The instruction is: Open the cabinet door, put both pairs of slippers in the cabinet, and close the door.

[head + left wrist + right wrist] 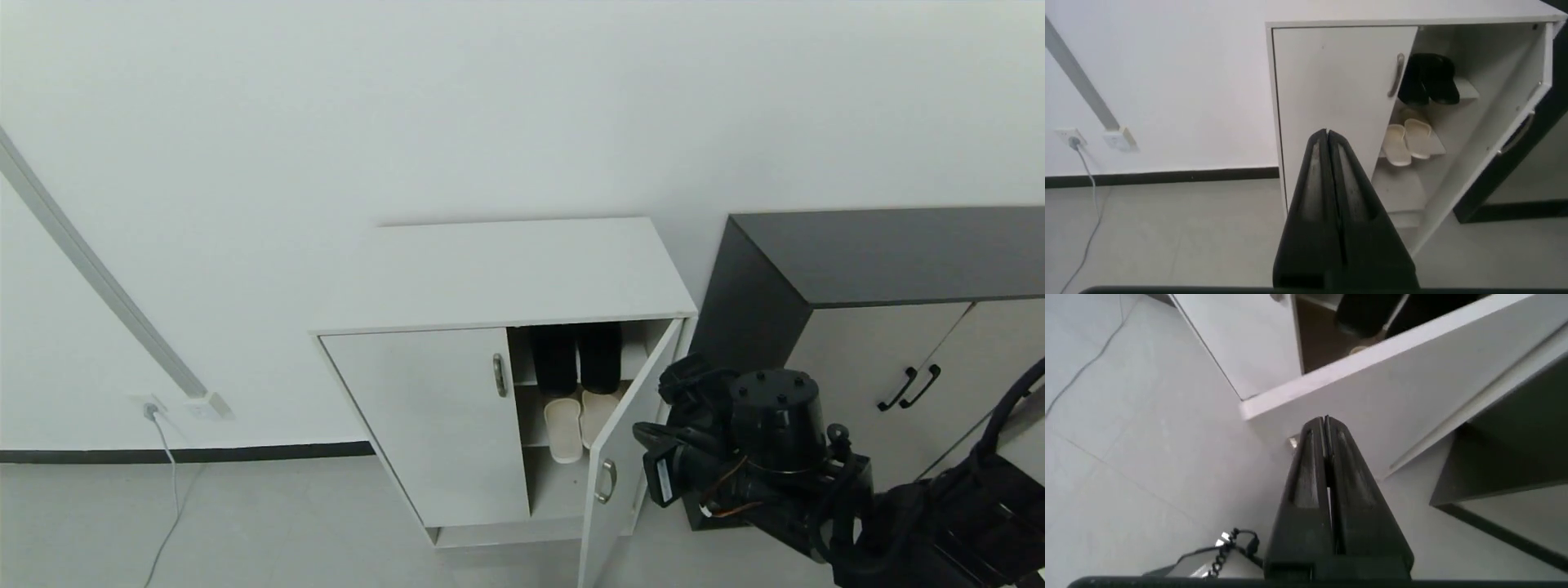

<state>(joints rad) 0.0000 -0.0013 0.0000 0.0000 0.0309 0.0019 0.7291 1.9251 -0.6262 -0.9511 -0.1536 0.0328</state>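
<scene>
The white cabinet (522,269) stands against the wall, its left door (424,416) shut and its right door (624,457) swung partly open. A black pair of slippers (575,357) sits on the upper shelf and a beige pair (578,420) on the shelf below. My right arm (751,441) is just outside the open door, near its handle (604,481). The right gripper (1325,423) is shut and empty, its tip close to the door's outer face (1413,367). My left gripper (1328,135) is shut and empty, well back from the cabinet, facing the slippers (1409,140) inside.
A dark grey cabinet (882,253) with black handles stands close on the right of the open door. A wall socket with a cable (151,408) is at the left. Bare floor (245,523) spreads in front and to the left.
</scene>
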